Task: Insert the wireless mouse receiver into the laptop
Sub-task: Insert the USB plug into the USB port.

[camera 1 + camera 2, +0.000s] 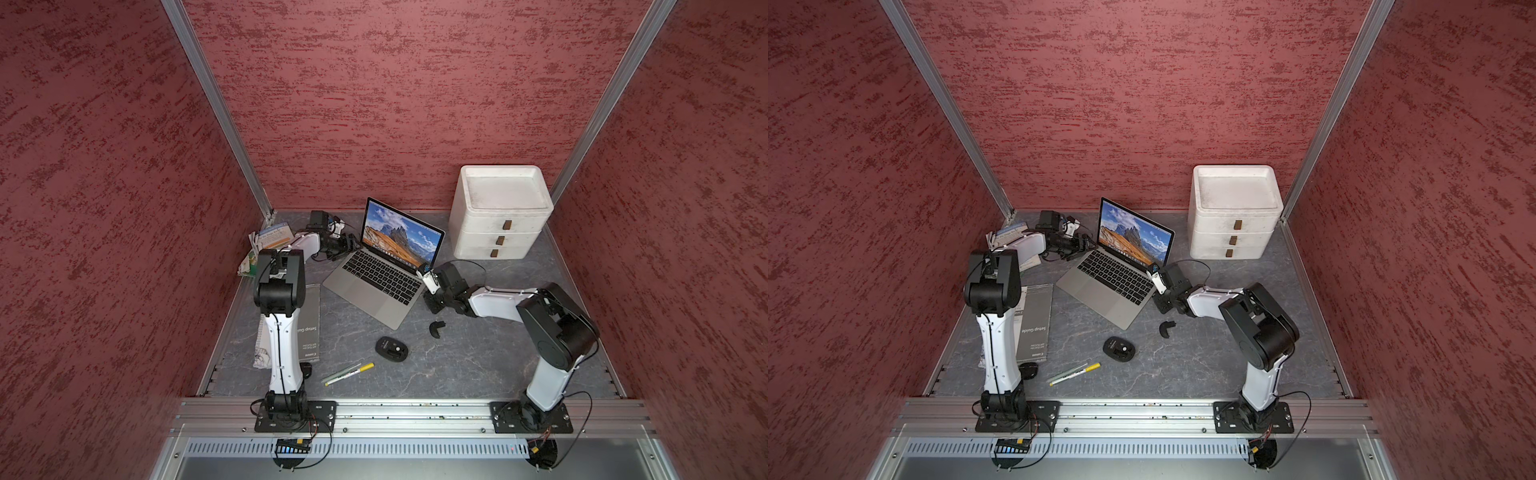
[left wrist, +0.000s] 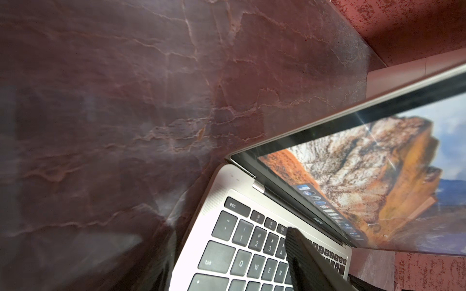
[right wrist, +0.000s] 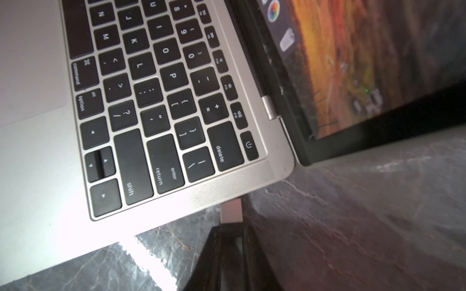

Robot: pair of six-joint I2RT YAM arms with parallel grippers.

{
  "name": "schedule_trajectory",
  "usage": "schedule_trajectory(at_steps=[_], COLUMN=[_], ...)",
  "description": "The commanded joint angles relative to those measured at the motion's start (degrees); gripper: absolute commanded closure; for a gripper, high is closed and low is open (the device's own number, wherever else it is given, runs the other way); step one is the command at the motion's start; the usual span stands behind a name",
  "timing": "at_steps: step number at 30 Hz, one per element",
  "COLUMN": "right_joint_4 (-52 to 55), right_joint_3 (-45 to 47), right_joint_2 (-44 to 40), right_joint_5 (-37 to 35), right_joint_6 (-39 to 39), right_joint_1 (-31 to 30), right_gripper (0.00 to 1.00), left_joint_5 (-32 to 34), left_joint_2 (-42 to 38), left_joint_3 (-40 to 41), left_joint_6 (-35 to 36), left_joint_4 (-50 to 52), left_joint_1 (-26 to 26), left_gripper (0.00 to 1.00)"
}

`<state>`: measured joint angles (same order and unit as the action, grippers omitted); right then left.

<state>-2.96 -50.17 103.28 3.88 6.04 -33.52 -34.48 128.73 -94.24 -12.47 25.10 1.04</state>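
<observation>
The silver-grey laptop (image 1: 374, 286) (image 1: 1106, 286) lies open mid-table, its screen showing mountains. In the right wrist view my right gripper (image 3: 230, 228) is shut on the wireless mouse receiver (image 3: 231, 213). The receiver's metal plug meets the laptop's (image 3: 37, 151) right side edge near the rear corner, below the delete key. In both top views that gripper (image 1: 424, 291) (image 1: 1156, 286) sits against the laptop's right edge. My left gripper (image 1: 352, 245) (image 2: 227, 241) stands open at the rear left corner. One finger (image 2: 302, 257) hangs over the number keys of the laptop (image 2: 219, 191); the other is a dark blur beside the edge.
A black mouse (image 1: 392, 349) lies bottom up in front of the laptop, with a black cover piece (image 1: 436, 327) to its right. Pens (image 1: 349, 372) lie near the front. A setup guide booklet (image 1: 309, 328) lies at left. A white drawer unit (image 1: 500, 212) stands back right.
</observation>
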Motion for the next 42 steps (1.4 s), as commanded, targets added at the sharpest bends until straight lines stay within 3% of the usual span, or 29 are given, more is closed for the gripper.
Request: schedule_trajectory(at_steps=[1,22,35,42], right_joint_4=[-4.69,-13.27,0.09,6.62], right_joint_3=[1.66,5.36,-0.94,-3.01], right_joint_2=[-0.76,1.48,6.57,3.42], right_joint_5=[2.54,2.59,1.14,-2.08], right_joint_6=[0.87,0.95,-0.02,-3.06], right_joint_1=[-1.18,-2.78,-3.11,-3.09], right_gripper=[1.0,1.0,1.0,0.69], left_joint_5=[-2.78,-6.74,-8.6,-8.15], left_joint_2=[2.46,5.32,6.28,5.78], left_joint_3=[-0.96,-4.52,-7.07,-7.45], left_joint_6=[0.7,0.21,1.49,2.0], left_joint_4=[2.59,5.75,8.88,10.02], left_joint_1=[-0.15,-1.14,-1.1,-1.52], left_gripper=[0.26,0.28,0.33,0.31])
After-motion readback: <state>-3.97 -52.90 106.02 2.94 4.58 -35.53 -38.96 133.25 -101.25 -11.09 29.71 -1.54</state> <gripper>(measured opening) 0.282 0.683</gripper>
